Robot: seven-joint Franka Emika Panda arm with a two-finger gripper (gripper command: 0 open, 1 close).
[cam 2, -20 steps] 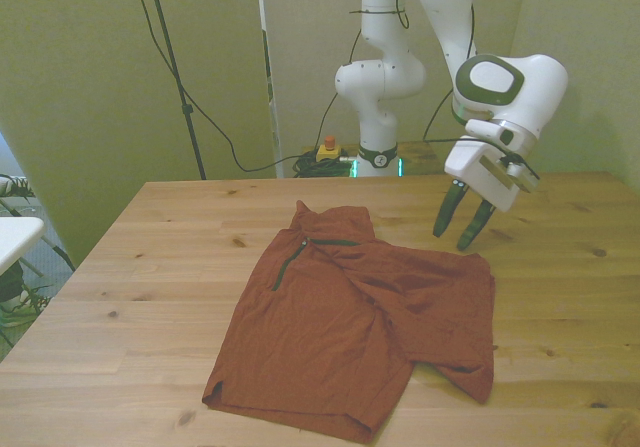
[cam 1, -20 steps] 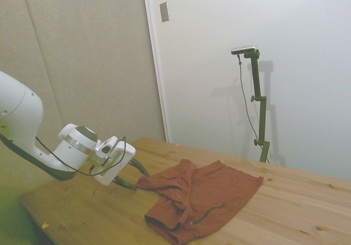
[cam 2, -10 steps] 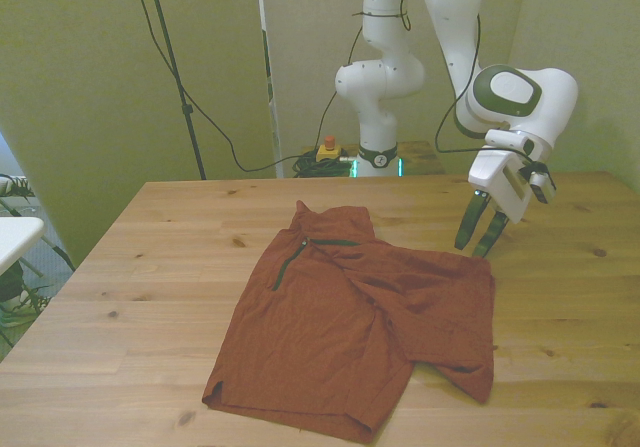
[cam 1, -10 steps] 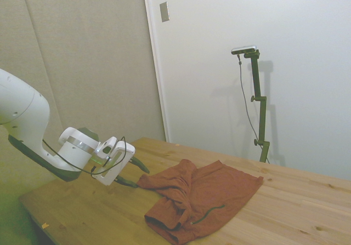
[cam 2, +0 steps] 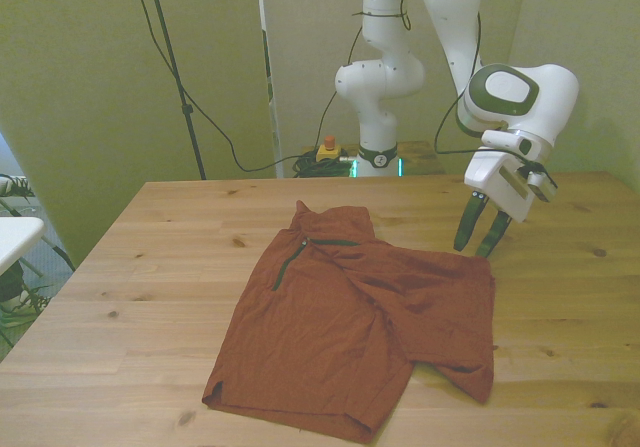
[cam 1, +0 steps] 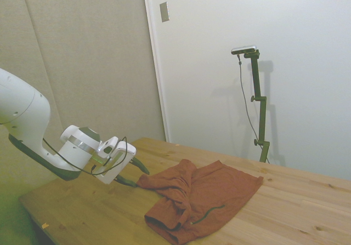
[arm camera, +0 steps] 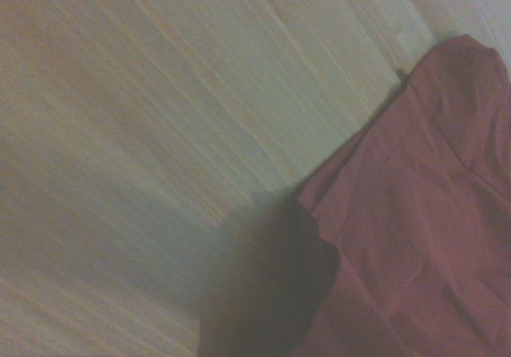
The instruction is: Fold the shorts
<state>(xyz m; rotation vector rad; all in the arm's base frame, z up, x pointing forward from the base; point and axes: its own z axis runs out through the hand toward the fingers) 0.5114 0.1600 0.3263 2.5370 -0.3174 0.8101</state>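
Observation:
The rust-red shorts (cam 2: 355, 317) lie spread on the wooden table (cam 2: 150, 267), with one part folded over toward the front view's right. A dark zipper line shows near their far edge. My gripper (cam 2: 476, 245) hangs open just above the shorts' far corner on the front view's right, fingertips angled down and apart, nothing between them. In the side view the gripper (cam 1: 136, 176) sits at the left corner of the shorts (cam 1: 203, 198). The wrist view shows that corner of the shorts (arm camera: 415, 221) against bare wood.
The table's wood (cam 1: 307, 212) stretches bare to the right of the shorts in the side view. A white wall and a door frame stand behind. Cables and the arm's base (cam 2: 378, 157) are past the far edge in the front view.
The gripper moved toward the front view's right and slightly down, from above the shorts' far edge to their right corner. It stayed open. The shorts have not moved.

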